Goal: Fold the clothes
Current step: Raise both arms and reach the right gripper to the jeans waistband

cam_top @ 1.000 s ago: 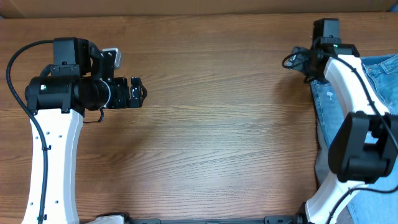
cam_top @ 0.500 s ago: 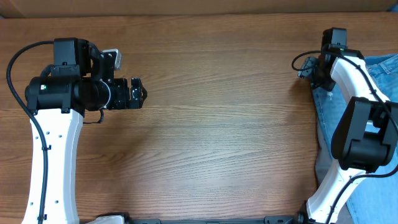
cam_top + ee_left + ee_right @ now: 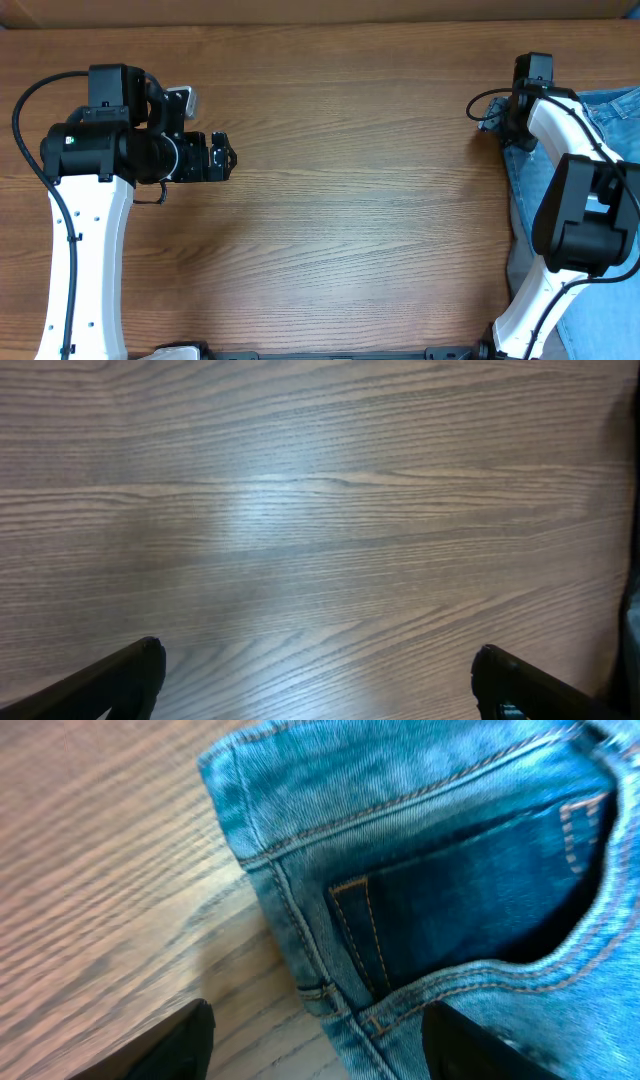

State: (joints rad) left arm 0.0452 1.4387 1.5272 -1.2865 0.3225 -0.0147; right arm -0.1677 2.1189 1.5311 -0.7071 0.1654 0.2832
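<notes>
The right fingers (image 3: 188, 1042), spread but narrowing, have come down to straddle the jeans' (image 3: 450, 870) pocket corner at the bench's (image 3: 320, 510) right edge, so a grasp looks imminent. Well apart from the jeans, the left fingers (image 3: 115, 682) hang spread.

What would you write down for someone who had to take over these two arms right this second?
Left tool: open, holding nothing, over bare table on the left side.
Right tool: open, poised over a stitched corner of the jeans, next to a pocket; nothing pinched.
Jeans: at the table's right edge, partly outside the overhead view.
Done: no fold visible.
Left: grasp the jeans, probably pull them toward the middle, then fold.
</notes>
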